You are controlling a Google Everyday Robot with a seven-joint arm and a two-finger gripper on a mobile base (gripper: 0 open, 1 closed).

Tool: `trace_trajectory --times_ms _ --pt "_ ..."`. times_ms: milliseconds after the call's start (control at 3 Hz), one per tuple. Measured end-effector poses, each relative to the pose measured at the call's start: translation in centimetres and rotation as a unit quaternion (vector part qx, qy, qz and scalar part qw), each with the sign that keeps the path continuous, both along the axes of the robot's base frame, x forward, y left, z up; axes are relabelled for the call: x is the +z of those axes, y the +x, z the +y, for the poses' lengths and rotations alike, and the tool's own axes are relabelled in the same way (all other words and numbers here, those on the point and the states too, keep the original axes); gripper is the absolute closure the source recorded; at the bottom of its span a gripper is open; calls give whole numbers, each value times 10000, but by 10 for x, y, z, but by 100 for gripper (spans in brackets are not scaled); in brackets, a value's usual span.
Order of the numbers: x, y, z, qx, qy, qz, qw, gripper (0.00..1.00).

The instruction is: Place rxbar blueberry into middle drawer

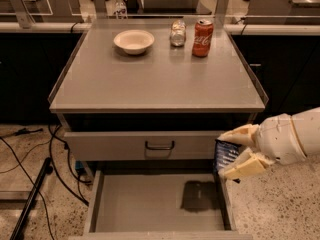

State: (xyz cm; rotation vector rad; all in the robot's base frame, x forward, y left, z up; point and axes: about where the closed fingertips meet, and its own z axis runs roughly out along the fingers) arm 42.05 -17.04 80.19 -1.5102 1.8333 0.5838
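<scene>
My gripper (235,153) comes in from the right, just above the right wall of the open middle drawer (150,204). Its cream fingers (245,166) are shut on the rxbar blueberry (225,155), a dark navy-blue wrapper with white lettering, held upright with its lettered face toward the camera. The bar hangs over the drawer's right rear corner, in front of the closed grey drawer front (125,145) with a black handle (160,146). The drawer floor is bare and carries the gripper's shadow (200,195).
On the cabinet top (155,79) stand a white bowl (134,40), a small glass jar (177,32) and a red cola can (202,37). Black cables (55,149) and a stand leg (30,199) lie on the floor at the left.
</scene>
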Motion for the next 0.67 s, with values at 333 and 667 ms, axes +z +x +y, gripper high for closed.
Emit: trace_trajectory --times_ms 333,667 --pt "-44 5 6 146 -165 -209 9995 100" --pt "-83 13 14 202 -134 -292 9993 100"
